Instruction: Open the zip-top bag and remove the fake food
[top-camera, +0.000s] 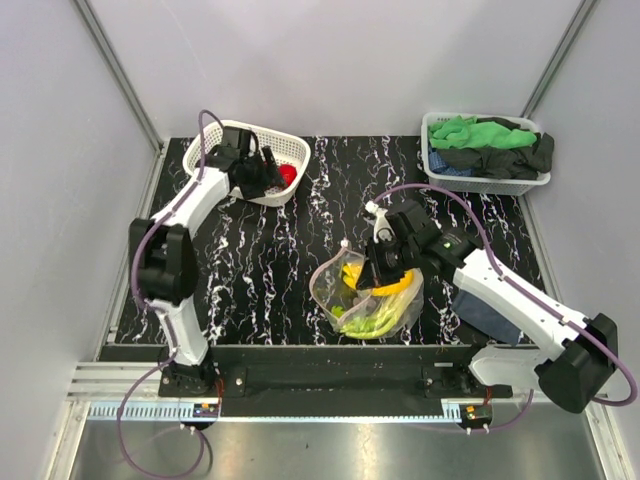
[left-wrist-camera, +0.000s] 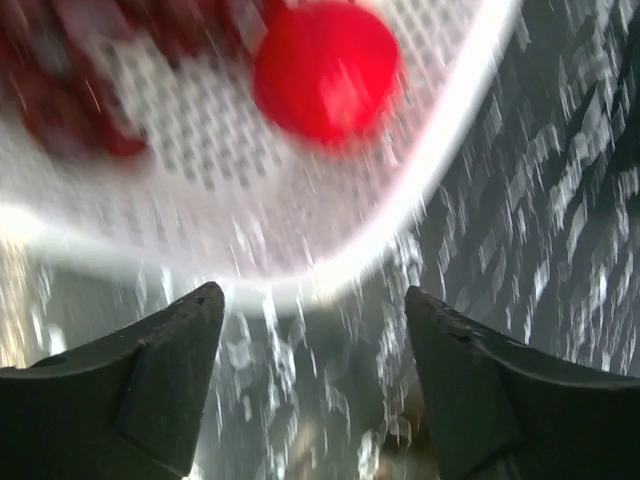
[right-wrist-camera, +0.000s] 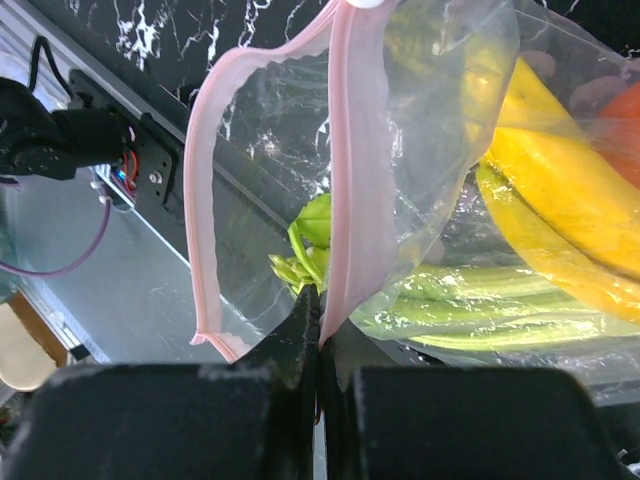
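Zip-top bag (right-wrist-camera: 430, 120): clear, glossy soft plastic; zip strip (right-wrist-camera: 350, 200) matt pink. Fake food (right-wrist-camera: 560, 170): smooth shiny plastic. Basket (top-camera: 228, 129): white lattice plastic. Tabletop (top-camera: 330, 180): smooth, black, white-veined.

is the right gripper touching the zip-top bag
Touching. The right wrist view shows the right gripper shut on the zip-top bag, pinching its pink zip strip.

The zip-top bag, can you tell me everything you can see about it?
The zip-top bag is clear, soft, crinkly plastic with a pale pink zip strip round its mouth. The mouth gapes open, the strip forming a loop. The bag lies slumped on the black marbled table, near the front edge. The right arm's fingers are shut on one side of the strip. Inside show a yellow banana, pale-green stalks and an orange piece.
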